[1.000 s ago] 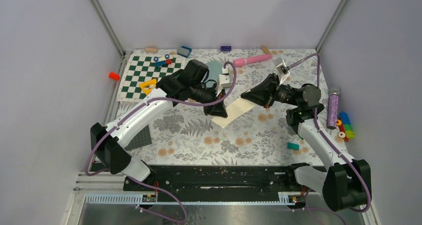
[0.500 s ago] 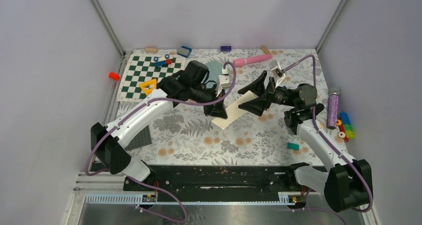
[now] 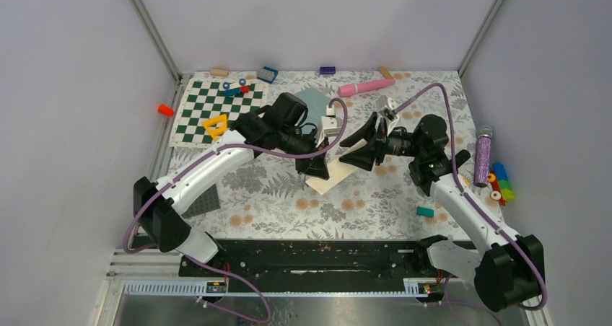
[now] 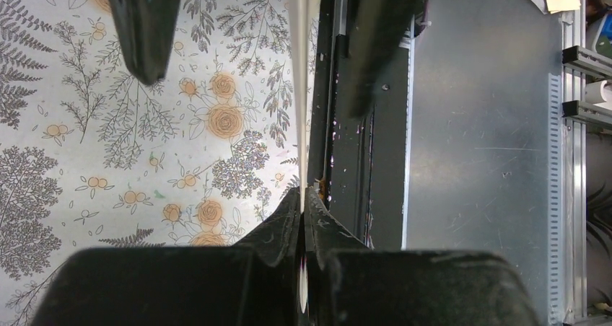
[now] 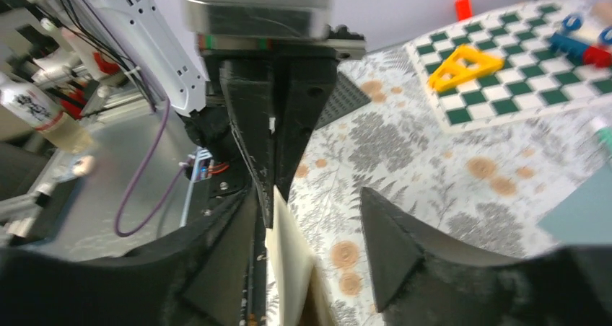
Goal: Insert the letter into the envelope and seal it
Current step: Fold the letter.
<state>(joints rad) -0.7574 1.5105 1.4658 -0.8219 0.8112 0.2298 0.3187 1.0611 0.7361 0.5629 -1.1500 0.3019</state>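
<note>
Letter (image 3: pixel 330 177) was held on edge over the flower-patterned bench (image 3: pixel 274 196), clenched by the left gripper (image 3: pixel 315 169). That arm's wrist view showed the cream sheet pinched tight between both fingers. The right gripper (image 3: pixel 348 147) hung released, its two fingers spread wide on either side of the sheet. The teal envelope (image 3: pixel 312 99) lay flat on the bench behind the left arm, apart from the sheet.
</note>
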